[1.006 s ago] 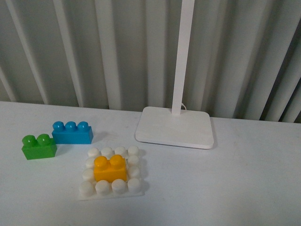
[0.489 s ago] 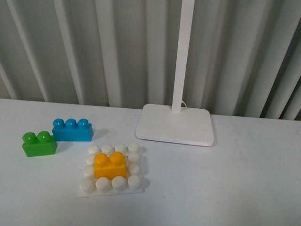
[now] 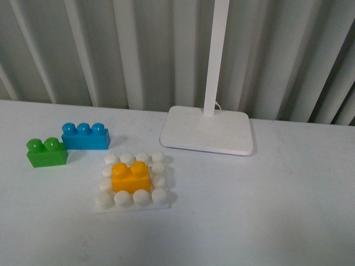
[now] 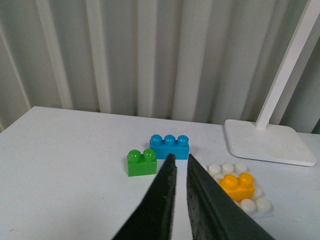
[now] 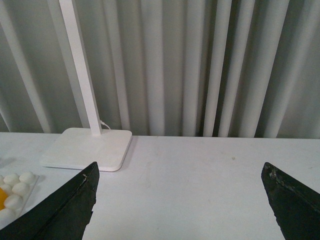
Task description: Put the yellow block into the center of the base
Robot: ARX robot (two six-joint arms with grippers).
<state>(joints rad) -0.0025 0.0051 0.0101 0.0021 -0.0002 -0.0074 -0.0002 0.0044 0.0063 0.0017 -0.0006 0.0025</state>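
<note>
Yellow block [image 3: 131,177]: small orange-yellow brick, two rounded studs up, seated at centre of base [image 3: 133,204], white studs ringing it. Green brick [image 3: 47,152] at base's 10 o'clock. Left gripper [image 4: 180,165] jaws nearly together, holding nothing. Right gripper [image 5: 182,172] jaws spread wide, empty.

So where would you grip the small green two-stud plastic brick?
Across the long side walls of the green brick, coming from straight above. It lies flat, studs up, and the blue three-stud brick crowds one end, while the long faces look free.
</note>
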